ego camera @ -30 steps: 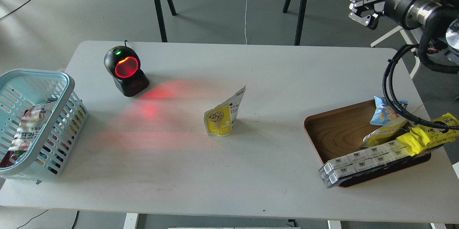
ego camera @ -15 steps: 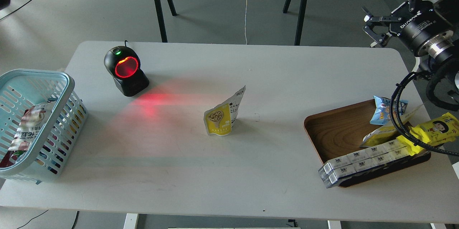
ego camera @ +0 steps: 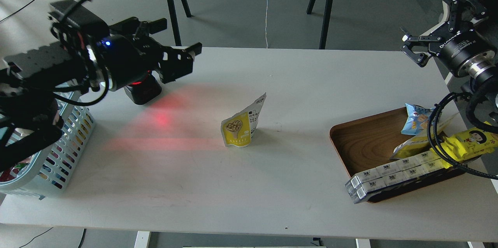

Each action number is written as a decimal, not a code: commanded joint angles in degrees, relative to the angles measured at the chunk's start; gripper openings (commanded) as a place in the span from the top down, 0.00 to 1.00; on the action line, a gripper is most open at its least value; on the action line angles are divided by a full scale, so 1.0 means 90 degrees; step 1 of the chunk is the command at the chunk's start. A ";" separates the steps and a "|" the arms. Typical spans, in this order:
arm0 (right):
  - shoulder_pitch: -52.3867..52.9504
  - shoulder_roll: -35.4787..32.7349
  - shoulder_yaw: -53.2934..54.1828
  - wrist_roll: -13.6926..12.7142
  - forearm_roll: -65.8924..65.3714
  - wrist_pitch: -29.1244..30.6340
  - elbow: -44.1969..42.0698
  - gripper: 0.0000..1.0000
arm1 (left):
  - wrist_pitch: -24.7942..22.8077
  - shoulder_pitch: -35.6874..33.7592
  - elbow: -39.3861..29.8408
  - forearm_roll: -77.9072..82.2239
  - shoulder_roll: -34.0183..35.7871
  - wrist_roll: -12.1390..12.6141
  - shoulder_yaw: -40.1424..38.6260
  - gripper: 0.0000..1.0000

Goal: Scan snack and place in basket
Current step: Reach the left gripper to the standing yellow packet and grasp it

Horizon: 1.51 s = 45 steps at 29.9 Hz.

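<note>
One table, white, with its near edge and the whole front strip bare: wide room to move there.

One light blue basket at the near left corner, hanging over the table's left edge. Lies well nearer than the left fingers and to their left, partly hidden under the left arm.

One brown tray at the near right, below and nearer than the right fingers, well apart from them. One stack of long white boxes across its front rim, sticking out over the rim to the left. Behind the stack, three packets: one bright yellow packet at the right, one small blue packet at the back, one pale yellow pouch between them.

One snack, the yellow-and-white pouch, upright at mid-table with its top leaning right. Touched by nothing, nearer than the left fingers and to their right, far left of the right fingers. Bare table all round it, with clear gaps to tray and basket.

One black scanner directly under the left gripper, mostly hidden by it, throwing red light on the table toward the snack.

Left gripper spread wide, empty, over the far left of the table. Right gripper also spread apart, empty, raised near the far right corner.
</note>
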 commanded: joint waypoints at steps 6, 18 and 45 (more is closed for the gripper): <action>-0.0039 0.0009 -0.0011 -0.0005 0.0000 -0.0040 -0.0079 0.02 | -0.0086 0.0840 0.0277 0.1582 -0.0932 0.0222 0.0136 0.01; -0.0039 0.0009 -0.0060 -0.0005 -0.0010 -0.0069 -0.0079 0.02 | -0.0291 0.1291 0.0268 0.1947 -0.1734 0.0788 0.0106 0.01; -0.0048 0.0136 -0.0099 -0.0005 -0.0029 -0.0216 -0.0069 0.02 | -0.0340 0.1388 0.0540 0.1947 -0.2671 0.0964 0.0184 0.01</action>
